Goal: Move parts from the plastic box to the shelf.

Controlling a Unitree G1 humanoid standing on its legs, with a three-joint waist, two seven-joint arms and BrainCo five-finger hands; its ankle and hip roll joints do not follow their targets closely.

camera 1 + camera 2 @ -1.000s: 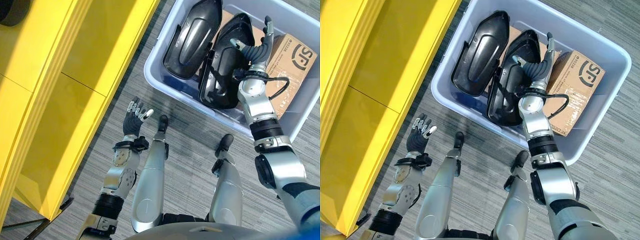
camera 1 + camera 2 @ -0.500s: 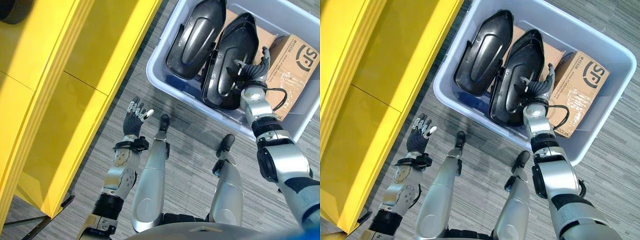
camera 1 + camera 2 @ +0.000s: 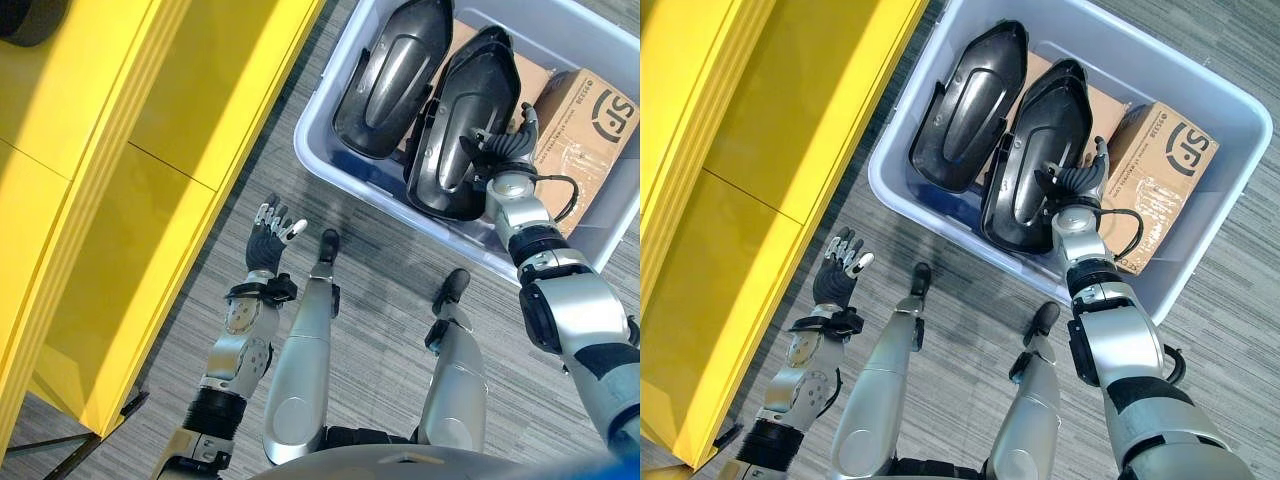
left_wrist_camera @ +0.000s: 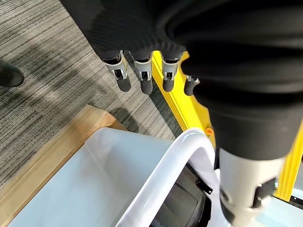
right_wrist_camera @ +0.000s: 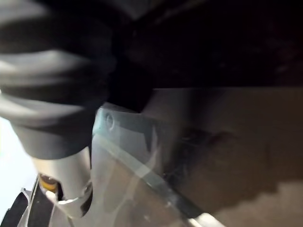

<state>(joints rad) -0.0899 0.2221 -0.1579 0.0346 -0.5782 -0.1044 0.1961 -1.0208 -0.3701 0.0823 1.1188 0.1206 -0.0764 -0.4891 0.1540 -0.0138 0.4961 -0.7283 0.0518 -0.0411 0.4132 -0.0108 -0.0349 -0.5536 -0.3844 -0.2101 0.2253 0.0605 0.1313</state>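
Two black parts lie side by side in the plastic box [image 3: 910, 195] on the floor at the far right; the right part [image 3: 1035, 160] has the right hand [image 3: 1072, 182] on its near right edge, between it and a cardboard carton [image 3: 1160, 165]. The fingers are mostly hidden behind the part, so I cannot tell whether they grip it. The left part [image 3: 968, 105] lies untouched. A second ago that hand was higher and farther over the right part; it has drawn nearer. The left hand [image 3: 268, 228] hangs over the carpet beside the yellow shelf [image 3: 130, 150], fingers relaxed and holding nothing.
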